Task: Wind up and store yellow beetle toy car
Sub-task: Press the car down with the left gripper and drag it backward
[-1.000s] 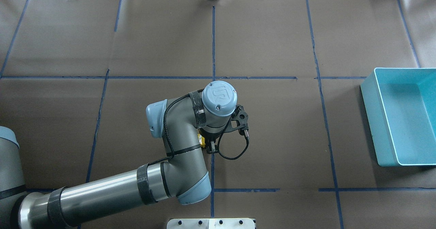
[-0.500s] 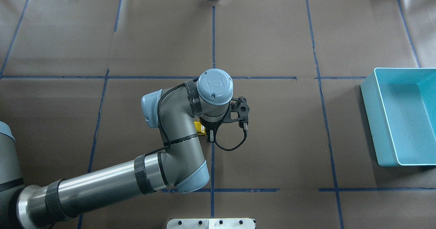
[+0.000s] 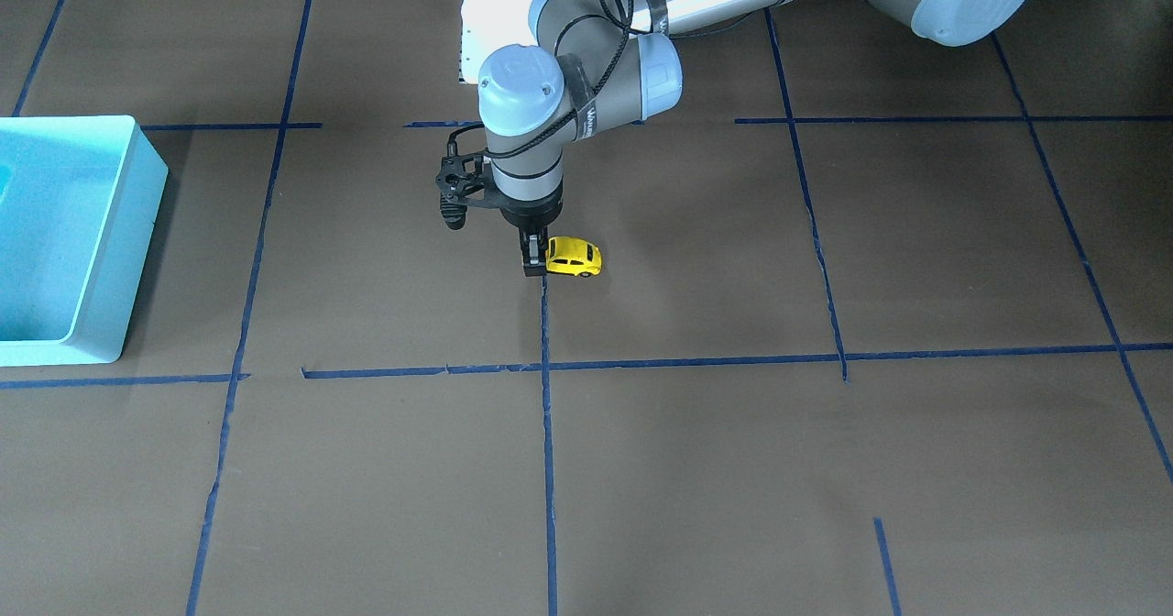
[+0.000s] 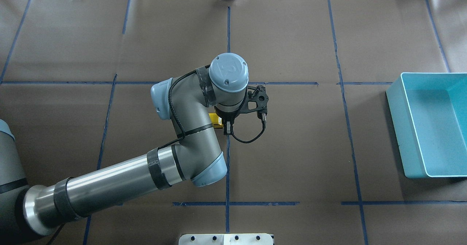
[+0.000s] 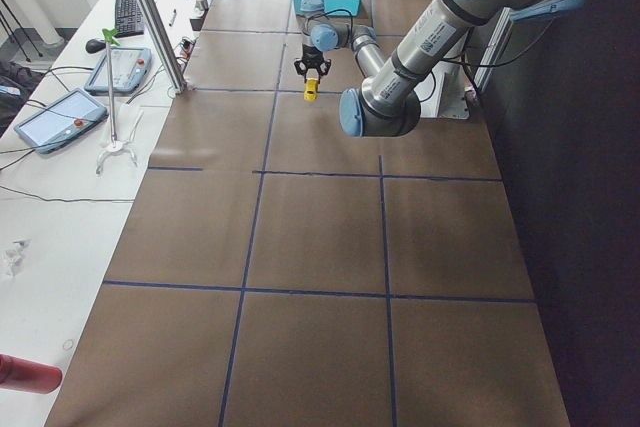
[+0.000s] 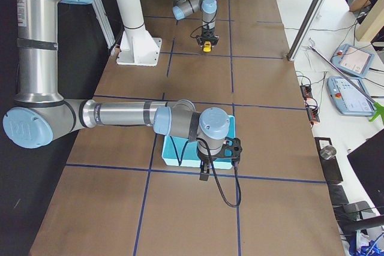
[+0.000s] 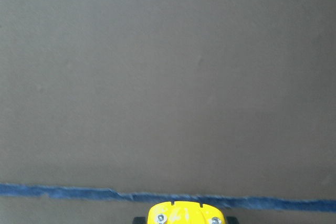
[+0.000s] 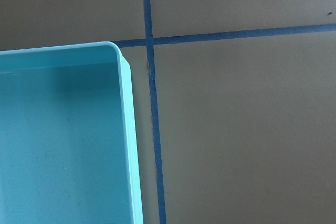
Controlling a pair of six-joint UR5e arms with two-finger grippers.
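Brown papered table (image 3: 733, 469): left gripper (image 3: 532, 264), below a UR-logo cap (image 4: 229, 70), clamps the yellow beetle toy car (image 3: 575, 257); right gripper is empty, but whether it is open cannot be told.

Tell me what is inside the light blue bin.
Only its bare bottom shows inside the light blue bin. Its outer end is cut off by the frame edge, so that part cannot be checked.

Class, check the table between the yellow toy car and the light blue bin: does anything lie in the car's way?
Nothing visible does. From the yellow toy car, gripped by the left gripper, across to the light blue bin, only brown paper and blue tape lines show.
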